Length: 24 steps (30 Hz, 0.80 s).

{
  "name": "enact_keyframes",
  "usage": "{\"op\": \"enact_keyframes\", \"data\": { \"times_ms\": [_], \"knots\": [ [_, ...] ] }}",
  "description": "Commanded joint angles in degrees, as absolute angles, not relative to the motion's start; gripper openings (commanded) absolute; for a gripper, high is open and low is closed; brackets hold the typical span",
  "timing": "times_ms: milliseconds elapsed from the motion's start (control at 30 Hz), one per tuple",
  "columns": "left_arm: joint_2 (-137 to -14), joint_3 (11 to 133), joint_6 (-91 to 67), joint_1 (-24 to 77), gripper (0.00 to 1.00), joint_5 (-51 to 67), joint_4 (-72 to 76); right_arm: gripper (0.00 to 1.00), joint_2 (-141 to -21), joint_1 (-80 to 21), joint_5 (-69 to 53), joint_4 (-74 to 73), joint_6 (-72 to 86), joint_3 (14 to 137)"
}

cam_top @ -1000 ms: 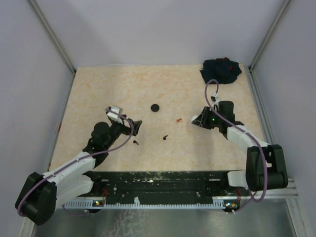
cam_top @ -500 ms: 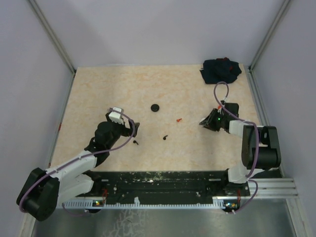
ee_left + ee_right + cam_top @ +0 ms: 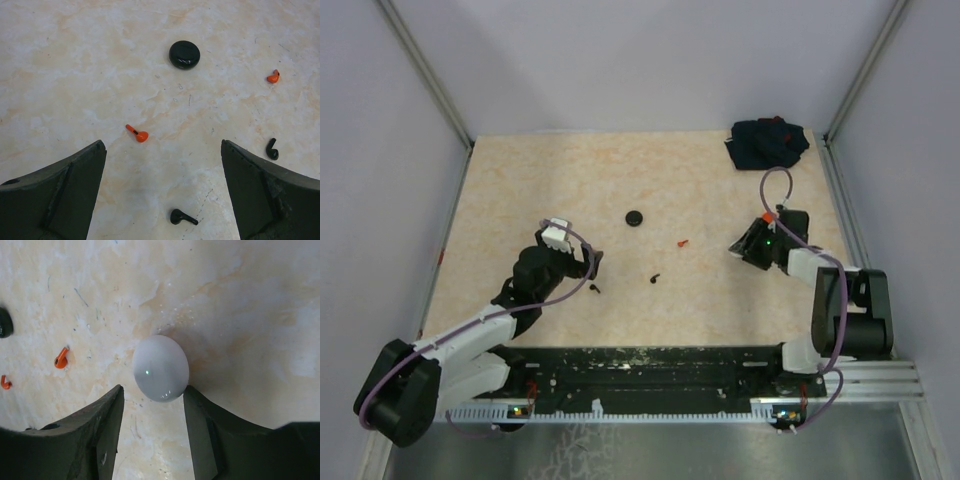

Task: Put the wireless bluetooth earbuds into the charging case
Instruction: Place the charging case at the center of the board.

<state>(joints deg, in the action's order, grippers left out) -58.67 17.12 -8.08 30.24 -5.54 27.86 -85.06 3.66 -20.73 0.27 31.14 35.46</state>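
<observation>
In the left wrist view my left gripper (image 3: 162, 146) is open and empty above the table. A black earbud (image 3: 183, 217) lies between its fingers, a red earbud (image 3: 137, 134) just ahead, and another red one (image 3: 273, 76) and another black one (image 3: 272, 149) to the right. In the top view my left gripper (image 3: 592, 262) hovers by a black earbud (image 3: 595, 289). My right gripper (image 3: 152, 390) is open, its tips at the near edge of a white round puck (image 3: 160, 368). The right finger (image 3: 192, 392) is about touching it. No white earbuds show.
A black round puck (image 3: 635, 217) sits mid-table, also in the left wrist view (image 3: 184, 54). A dark cloth bundle (image 3: 767, 142) lies at the back right corner. Two red earbuds (image 3: 61, 358) lie left of the white puck in the right wrist view.
My right gripper has drawn back to the right and its arm has folded in toward its base. My left gripper has shifted only slightly.
</observation>
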Motion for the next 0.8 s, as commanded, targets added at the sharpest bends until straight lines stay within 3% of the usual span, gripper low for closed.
{"op": "enact_keyframes", "data": {
  "times_ms": [0,100,367,767],
  "knots": [
    [-58.8,19.0,-8.6,30.2,1.0,-4.3,27.9,0.53,-81.3,4.3,-14.8,-4.1,30.1,34.2],
    [-59.1,19.4,-8.6,30.3,1.0,-3.7,27.9,0.56,-78.6,4.2,-14.0,-6.3,29.6,33.9],
    [-63.9,24.2,-10.2,30.3,1.0,-0.6,25.3,0.76,-67.1,4.0,-13.4,-10.4,28.2,31.9],
    [-83.4,42.4,-6.3,30.2,0.99,8.4,14.5,0.79,-57.7,-5.8,-14.2,-4.7,25.3,31.3]
  ]
}}
